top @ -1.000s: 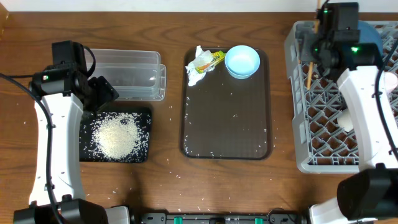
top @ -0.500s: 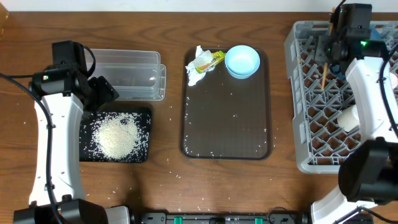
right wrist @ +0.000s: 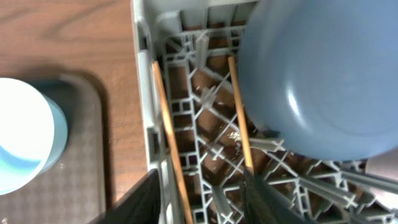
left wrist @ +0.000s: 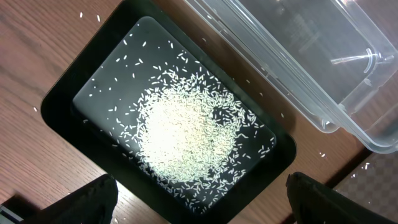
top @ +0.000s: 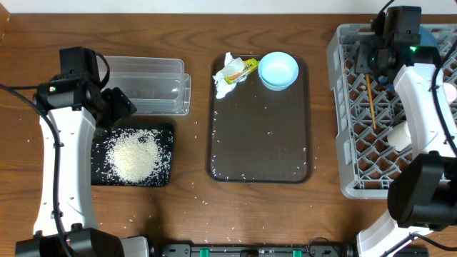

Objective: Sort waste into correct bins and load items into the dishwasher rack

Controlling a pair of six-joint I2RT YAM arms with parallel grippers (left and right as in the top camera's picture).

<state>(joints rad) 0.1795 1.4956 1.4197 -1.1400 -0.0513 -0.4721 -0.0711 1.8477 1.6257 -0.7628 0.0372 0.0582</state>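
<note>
The dishwasher rack [top: 335,114] sits directly beneath the right tool [right wrist: 202,206], which a second ago gripped the chopsticks upright above it. The brown tray [top: 260,135], beyond the rack wall to that tool's side, is unchanged. So is the black bin [left wrist: 56,102] under the left tool [left wrist: 199,208], whose fingers stay spread wide and empty. Inside the rack, the dark-blue bowl [right wrist: 317,74] lies just beside the right tool. On the brown tray the light-blue bowl [top: 278,70], tissue [top: 223,86] and wrapper [top: 243,69] wait, so we judge the sorting unfinished. Now the chopsticks [top: 371,103] lie flat on the lattice under the right tool, whose fingers have parted and hold nothing. We count that item as loaded. Below the left tool, the rice [left wrist: 186,137] rests in the black bin.
</note>
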